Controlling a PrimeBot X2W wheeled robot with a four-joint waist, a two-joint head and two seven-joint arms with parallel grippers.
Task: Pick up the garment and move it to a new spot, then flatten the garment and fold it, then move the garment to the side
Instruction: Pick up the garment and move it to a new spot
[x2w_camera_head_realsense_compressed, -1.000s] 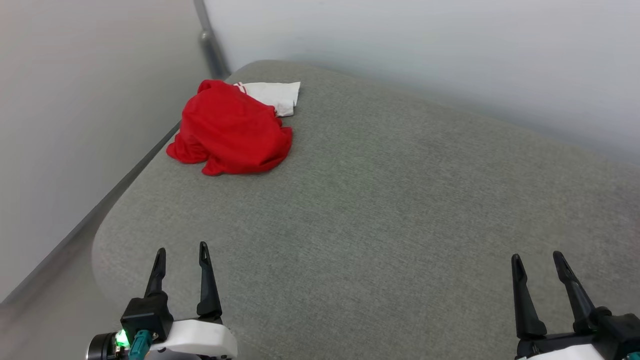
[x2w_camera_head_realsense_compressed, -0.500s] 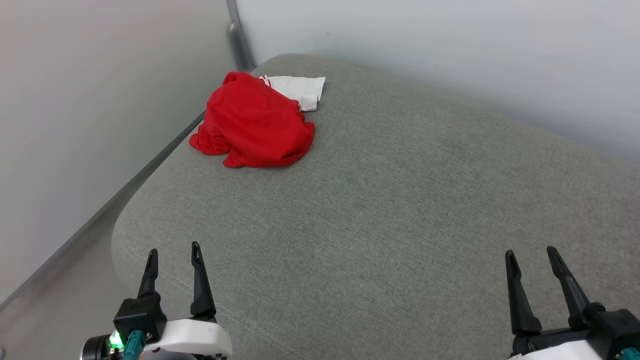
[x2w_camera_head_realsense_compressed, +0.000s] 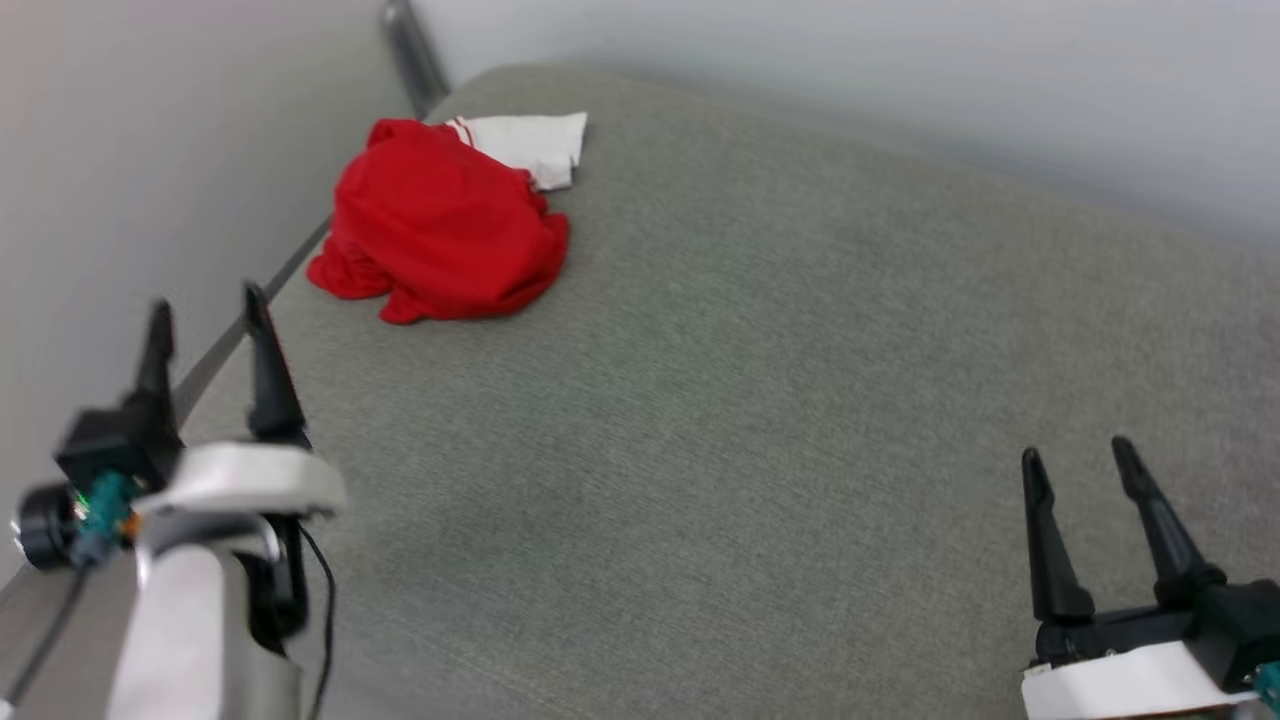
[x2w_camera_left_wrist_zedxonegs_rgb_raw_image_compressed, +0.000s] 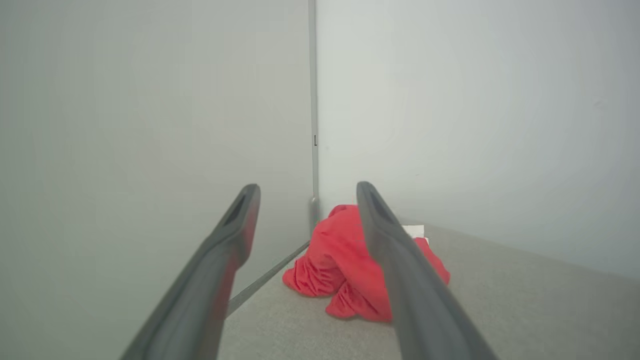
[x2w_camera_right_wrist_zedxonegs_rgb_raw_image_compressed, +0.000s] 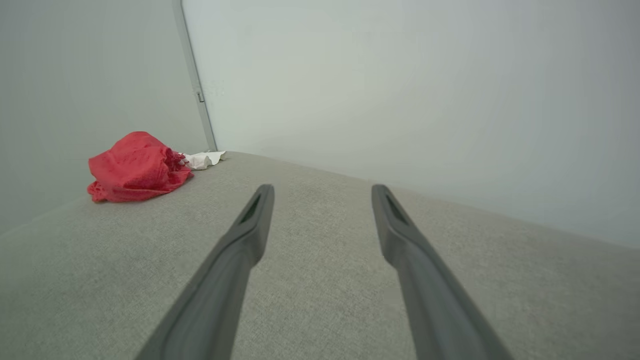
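The garment (x2w_camera_head_realsense_compressed: 440, 225) is a crumpled red heap with a white sleeve poking out behind it, lying at the far left corner of a grey cushioned surface (x2w_camera_head_realsense_compressed: 750, 400). In the left wrist view the garment (x2w_camera_left_wrist_zedxonegs_rgb_raw_image_compressed: 345, 260) lies ahead, partly behind one finger. From the right wrist the garment (x2w_camera_right_wrist_zedxonegs_rgb_raw_image_compressed: 135, 167) appears far off to the left. My left gripper (x2w_camera_head_realsense_compressed: 205, 305) is raised at the left edge, open and empty, well short of the heap. At the lower right, my right gripper (x2w_camera_head_realsense_compressed: 1075, 455) hovers open and empty over bare cushion.
Pale walls close in on the left and behind, meeting at a grey corner strip (x2w_camera_head_realsense_compressed: 405, 50) just beyond the garment. The cushion's left edge runs close along the left wall. Bare grey cushion stretches from the heap to the right gripper.
My left arm has risen and reached forward toward the garment, its pale forearm now in view. The camera shifted, so the heap sits higher and more to the left. The right gripper barely moved.
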